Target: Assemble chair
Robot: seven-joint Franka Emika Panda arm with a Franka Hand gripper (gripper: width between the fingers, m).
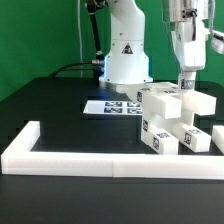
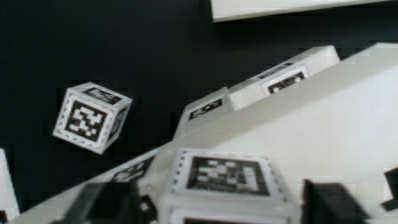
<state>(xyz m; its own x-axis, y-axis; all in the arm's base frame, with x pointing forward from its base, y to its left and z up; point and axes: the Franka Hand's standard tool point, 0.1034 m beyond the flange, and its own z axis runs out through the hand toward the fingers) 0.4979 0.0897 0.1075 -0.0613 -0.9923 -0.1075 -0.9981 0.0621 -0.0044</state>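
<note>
The chair parts (image 1: pixel 172 120) are chunky white tagged blocks and slabs clustered at the exterior view's right, just behind the border wall. My gripper (image 1: pixel 187 86) hangs straight down onto the top of this cluster. In the wrist view my gripper (image 2: pixel 226 205) is closed on a white tagged block, with its dark fingers (image 2: pixel 116 200) on either side. A long slab with two tags (image 2: pixel 267 85) lies beyond it. A small separate tagged block (image 2: pixel 89 115) stands alone on the black table.
The long low white border wall (image 1: pixel 90 160) forms an L along the front and the exterior view's left. The marker board (image 1: pixel 112 107) lies flat in front of the robot base (image 1: pixel 125 60). A green backdrop stands behind.
</note>
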